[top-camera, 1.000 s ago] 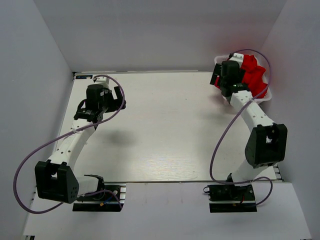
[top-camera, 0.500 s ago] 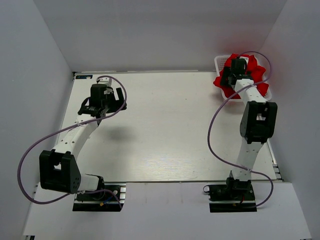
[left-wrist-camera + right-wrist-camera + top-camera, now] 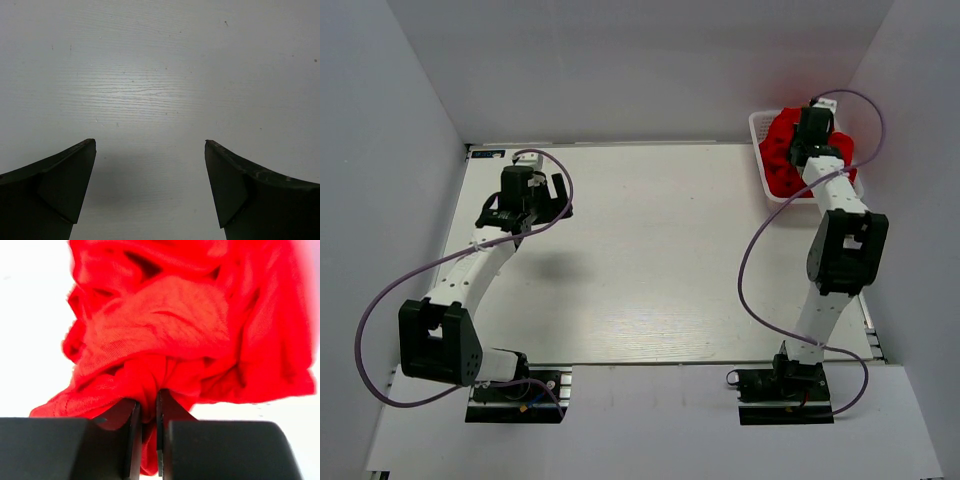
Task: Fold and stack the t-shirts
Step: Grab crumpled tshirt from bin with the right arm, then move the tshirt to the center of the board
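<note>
A crumpled heap of bright red t-shirts (image 3: 782, 152) fills the white lattice basket (image 3: 757, 125) at the table's far right corner. My right gripper (image 3: 808, 128) reaches into that basket from above. In the right wrist view its fingers (image 3: 131, 427) are pinched on a bunched fold of red t-shirt (image 3: 165, 335), cloth hanging between them; the right gripper (image 3: 147, 407) is shut on it. My left gripper (image 3: 527, 190) hovers over the bare table at far left, and in its wrist view the left gripper (image 3: 150, 145) is wide open with only white tabletop between the fingertips.
White walls stand close on the left, back and right of the table (image 3: 650, 250). The basket sits against the right wall. Purple cables loop beside both arms.
The right arm has reached farther back into the basket and its jaws have closed on the red cloth. The left arm has stayed nearly still, open.
</note>
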Robot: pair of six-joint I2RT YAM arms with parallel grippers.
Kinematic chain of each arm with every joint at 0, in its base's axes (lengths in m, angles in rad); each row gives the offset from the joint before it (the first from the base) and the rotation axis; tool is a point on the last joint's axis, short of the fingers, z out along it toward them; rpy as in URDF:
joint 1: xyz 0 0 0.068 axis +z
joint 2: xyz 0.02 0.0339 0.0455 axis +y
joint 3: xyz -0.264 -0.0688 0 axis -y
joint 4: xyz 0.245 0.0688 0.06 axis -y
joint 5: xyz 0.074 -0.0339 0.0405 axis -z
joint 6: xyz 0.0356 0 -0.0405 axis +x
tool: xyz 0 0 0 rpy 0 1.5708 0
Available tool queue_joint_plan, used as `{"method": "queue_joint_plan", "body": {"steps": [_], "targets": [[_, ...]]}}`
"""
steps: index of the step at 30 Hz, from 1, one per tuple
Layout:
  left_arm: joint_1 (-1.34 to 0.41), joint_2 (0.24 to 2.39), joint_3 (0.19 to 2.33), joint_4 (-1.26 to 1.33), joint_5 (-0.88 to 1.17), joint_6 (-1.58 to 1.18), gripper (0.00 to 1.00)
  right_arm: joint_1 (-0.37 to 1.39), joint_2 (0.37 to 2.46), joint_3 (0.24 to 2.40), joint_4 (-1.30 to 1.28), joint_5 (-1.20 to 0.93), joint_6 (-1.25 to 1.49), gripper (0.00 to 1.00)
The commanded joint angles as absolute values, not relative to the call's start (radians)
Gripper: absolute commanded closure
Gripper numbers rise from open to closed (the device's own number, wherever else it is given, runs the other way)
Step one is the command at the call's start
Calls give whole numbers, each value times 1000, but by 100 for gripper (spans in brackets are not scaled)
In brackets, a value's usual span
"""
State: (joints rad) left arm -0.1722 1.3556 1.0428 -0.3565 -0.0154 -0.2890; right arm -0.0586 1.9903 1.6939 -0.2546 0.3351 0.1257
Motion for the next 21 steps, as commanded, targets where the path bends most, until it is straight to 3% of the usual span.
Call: {"method": "queue_joint_plan", "body": {"steps": [1,10,17,21], "targets": [[-175,1301,1062,-342,0,-290,0,-58,1796,1768,-210,385,52,100],[-175,1261,1062,-364,-18,-290,0,-45,1660,1922,-293,197,-38,100],[-175,1223,1071,-360,-18,-290,0,-6,1692,2195,-302,-129,-52,100],[-164,1223,1071,-360,-18,-281,0,77,1661,2182,-172,-318,60,100]]}}
